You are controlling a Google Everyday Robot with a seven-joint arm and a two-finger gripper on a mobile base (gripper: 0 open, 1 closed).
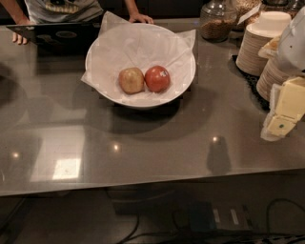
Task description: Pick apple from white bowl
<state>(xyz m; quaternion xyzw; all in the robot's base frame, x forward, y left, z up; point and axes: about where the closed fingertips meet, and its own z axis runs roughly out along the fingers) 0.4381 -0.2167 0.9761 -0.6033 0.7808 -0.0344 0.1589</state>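
Note:
The pale yellow-tan apple (131, 80) lies in the wide white bowl (105, 45) lined with crinkled white paper, just left of a deep red apple with a small white sticker (157, 78). The two apples touch or nearly touch. My gripper (281, 121) hangs at the right edge of the view, above the counter and well to the right of the bowl, holding nothing that I can see.
Stacks of small beige paper bowls (259, 43) stand at the back right on a dark mat. A glass jar (218, 21) stands behind the bowl. A person (62, 7) with a laptop (57, 33) is at the far edge. The grey counter's front edge (143, 183) runs across below.

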